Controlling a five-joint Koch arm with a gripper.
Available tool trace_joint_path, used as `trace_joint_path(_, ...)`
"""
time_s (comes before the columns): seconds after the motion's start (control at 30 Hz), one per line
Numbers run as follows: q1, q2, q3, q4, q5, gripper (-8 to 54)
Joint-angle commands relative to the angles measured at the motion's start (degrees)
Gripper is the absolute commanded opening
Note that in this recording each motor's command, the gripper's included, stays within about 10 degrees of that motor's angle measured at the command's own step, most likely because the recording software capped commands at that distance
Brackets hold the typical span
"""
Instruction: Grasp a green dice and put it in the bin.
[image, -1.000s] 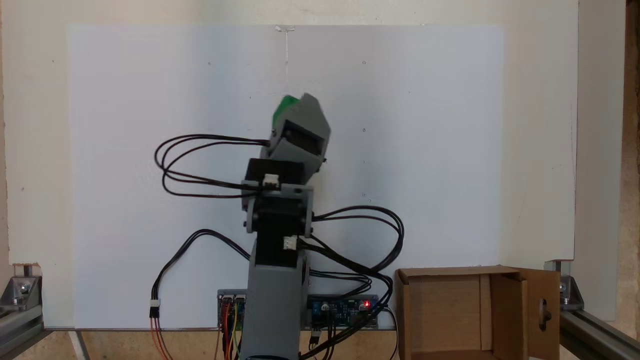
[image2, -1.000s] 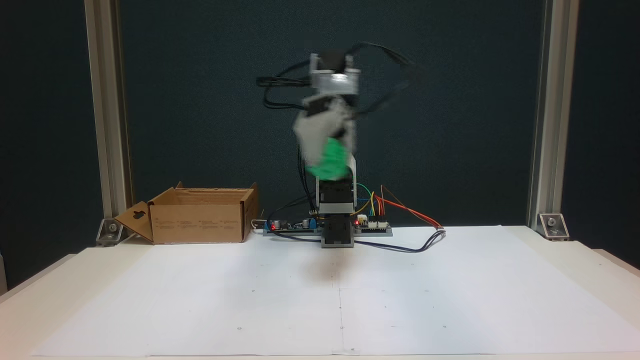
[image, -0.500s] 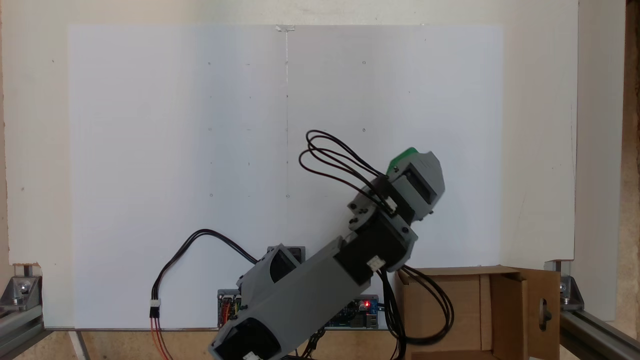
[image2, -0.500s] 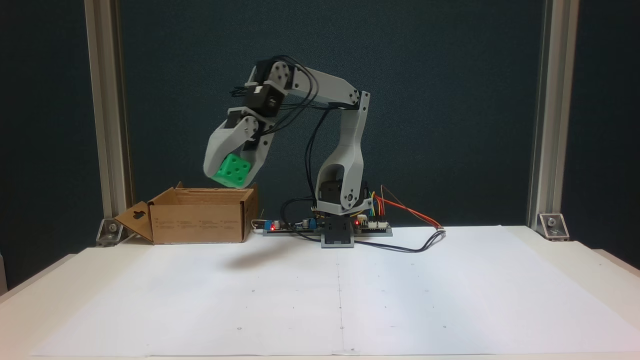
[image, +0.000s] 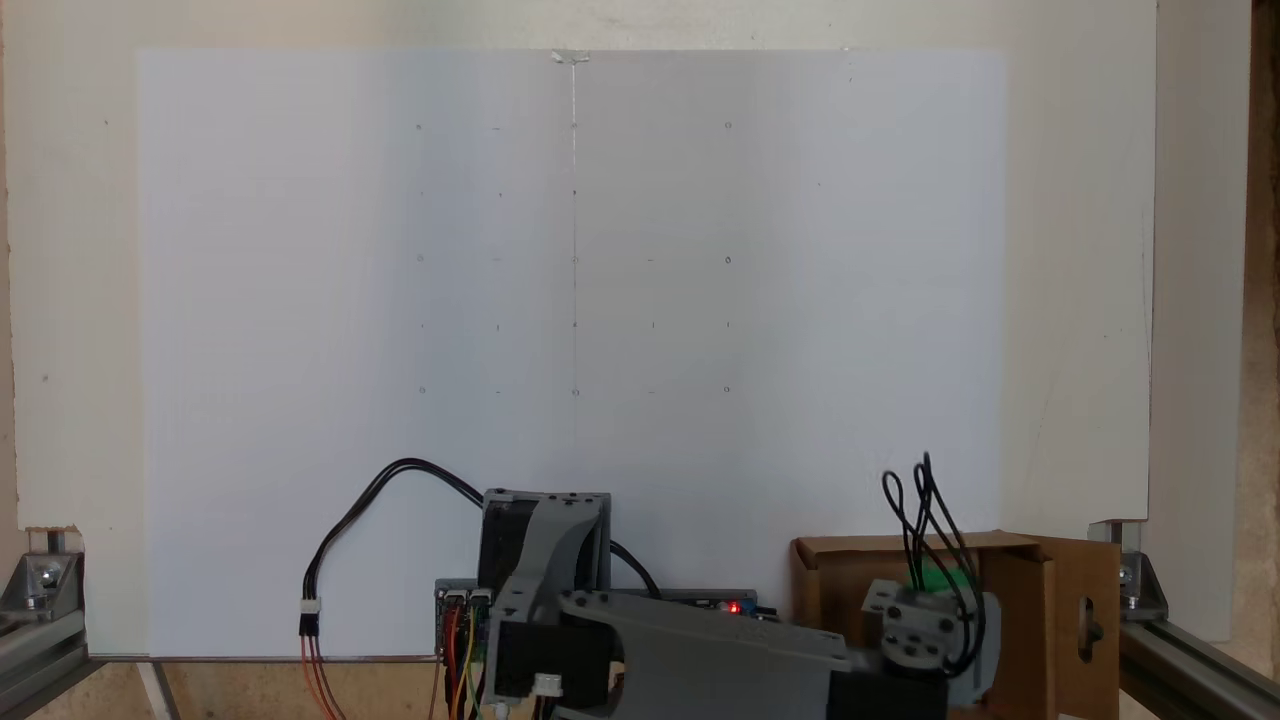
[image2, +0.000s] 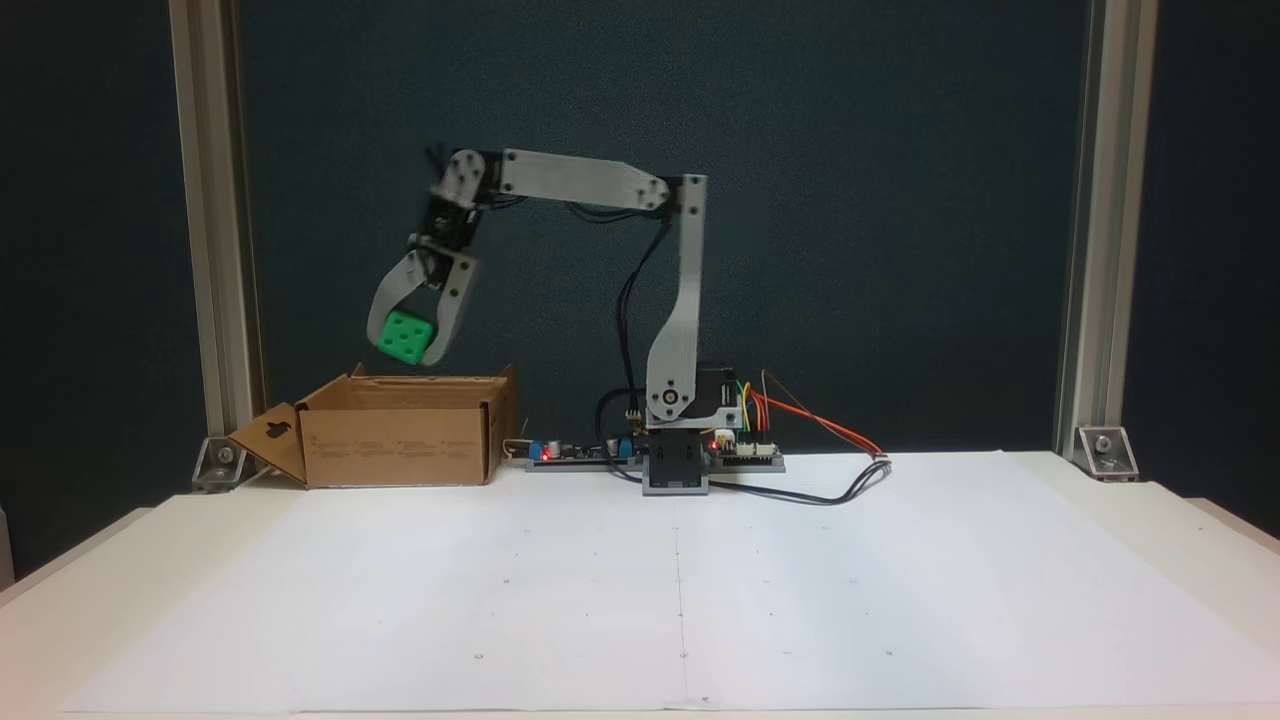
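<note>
The green dice (image2: 405, 336) hangs between the two grey jaws of my gripper (image2: 407, 348), which is shut on it. It sits a short way above the open top of the bin (image2: 398, 432), a brown cardboard box at the left of a fixed view. From above, a sliver of the green dice (image: 940, 580) shows past the wrist and its black cables, over the bin (image: 850, 600) at the lower right. The arm reaches out level from its base toward the box.
Circuit boards (image2: 575, 452) with coloured wires (image2: 800, 420) lie beside the arm's base (image2: 676, 470). White paper (image2: 680, 590) covers the table. Aluminium posts (image2: 205, 230) stand at both back corners. The box's keyhole flap (image2: 268, 440) sticks out sideways.
The arm has swung from the middle of the table over to the box, carrying the dice. The dice now hangs over the box's opening.
</note>
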Motion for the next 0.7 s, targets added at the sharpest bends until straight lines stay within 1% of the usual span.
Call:
trace_joint_path(0.0,3.3,-1.7,-5.5,-0.4,-5.8,11.5)
trace_joint_path(0.27,8.6,-9.8,-6.4,-0.4,-11.2,11.5)
trace_joint_path(0.3,8.6,-11.3,-6.4,-0.4,-11.3,13.9)
trace_joint_path(0.33,8.6,-12.0,-6.3,-0.4,-11.3,17.8)
trace_joint_path(0.37,8.6,-12.9,-6.3,-0.4,-12.0,26.7)
trace_joint_path(0.4,8.6,-13.1,-6.3,-0.7,-12.0,32.2)
trace_joint_path(0.43,8.8,-13.3,-6.3,-1.0,-12.0,35.1)
trace_joint_path(0.5,9.0,-13.3,-6.3,-2.4,-12.0,43.5)
trace_joint_path(0.53,9.0,-13.3,-6.3,-3.1,-12.0,44.6)
trace_joint_path(0.67,9.0,-13.2,-6.4,-8.3,-11.9,44.6)
